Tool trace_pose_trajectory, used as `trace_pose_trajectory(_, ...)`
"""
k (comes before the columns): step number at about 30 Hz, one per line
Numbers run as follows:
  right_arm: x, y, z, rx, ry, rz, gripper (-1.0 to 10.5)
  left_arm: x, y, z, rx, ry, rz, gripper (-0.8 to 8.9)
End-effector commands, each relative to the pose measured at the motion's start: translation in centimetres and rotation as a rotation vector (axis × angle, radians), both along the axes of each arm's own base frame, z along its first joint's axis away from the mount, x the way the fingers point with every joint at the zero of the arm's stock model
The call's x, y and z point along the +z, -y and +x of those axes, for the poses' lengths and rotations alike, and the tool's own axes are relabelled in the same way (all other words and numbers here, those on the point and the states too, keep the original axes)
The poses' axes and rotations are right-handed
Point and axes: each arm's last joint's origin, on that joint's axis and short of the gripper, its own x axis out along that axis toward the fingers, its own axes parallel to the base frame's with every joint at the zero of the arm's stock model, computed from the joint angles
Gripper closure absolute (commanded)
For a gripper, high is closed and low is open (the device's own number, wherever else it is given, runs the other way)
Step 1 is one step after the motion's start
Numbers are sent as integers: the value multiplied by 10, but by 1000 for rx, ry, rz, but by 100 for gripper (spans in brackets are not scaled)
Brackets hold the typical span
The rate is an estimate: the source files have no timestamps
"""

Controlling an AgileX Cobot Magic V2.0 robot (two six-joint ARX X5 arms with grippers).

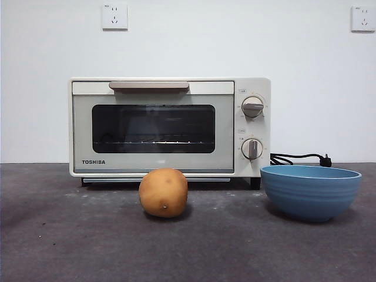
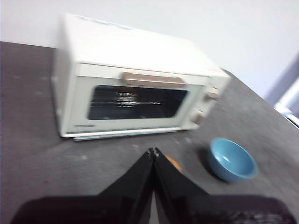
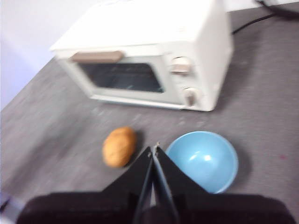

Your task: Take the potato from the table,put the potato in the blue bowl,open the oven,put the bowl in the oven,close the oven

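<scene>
A dark grey, matte, faintly speckled tabletop (image 1: 70,235) is seen stretching across the front view, backed by a plain white wall (image 1: 47,70) on which two white power sockets (image 1: 114,16) are mounted high up. The cream-white Toshiba toaster oven (image 1: 170,126) is stood at the back of the surface with its door shut, the beige bar handle (image 1: 148,86) running along the top of the door and two round knobs (image 1: 252,107) set one above the other on its right side. A black cord (image 1: 299,158) is laid on the tabletop beside the oven, ending in a plug. The tan-orange potato (image 1: 164,192) is rested on the tabletop just in front of the oven door, a small dark eye showing low on its skin. The blue bowl (image 1: 310,191) is stood upright and apart from the potato, in front of the oven's knob side, and nothing is seen inside it. The left pincer (image 2: 153,151) is held above the tabletop with its black jaws pressed together, the potato mostly hidden behind them. The right pincer (image 3: 153,150) is likewise held closed and clear of everything, above the gap between potato and bowl.
</scene>
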Motion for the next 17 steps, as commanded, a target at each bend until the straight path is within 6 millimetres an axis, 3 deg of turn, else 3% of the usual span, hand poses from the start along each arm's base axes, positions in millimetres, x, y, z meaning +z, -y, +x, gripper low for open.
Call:
trace_pose_trajectory(1, 12, -3, -2, 99, -7, -41, 959, 11, 1, -2, -74, 8, 46, 821)
trace_pose_trajectory(13, 20, -11, -6, 245, -100, -93, 958, 24, 4, -10, -167, -31, 92, 821)
trace_pose_trajectory(15, 20, -12, -6, 251, -98, -94, 907, 24, 4, -10, -167, -30, 92, 821)
trace_pose_trajectory(17, 20, -12, -6, 252, -99, -92, 759, 24, 4, -10, -167, -30, 92, 821)
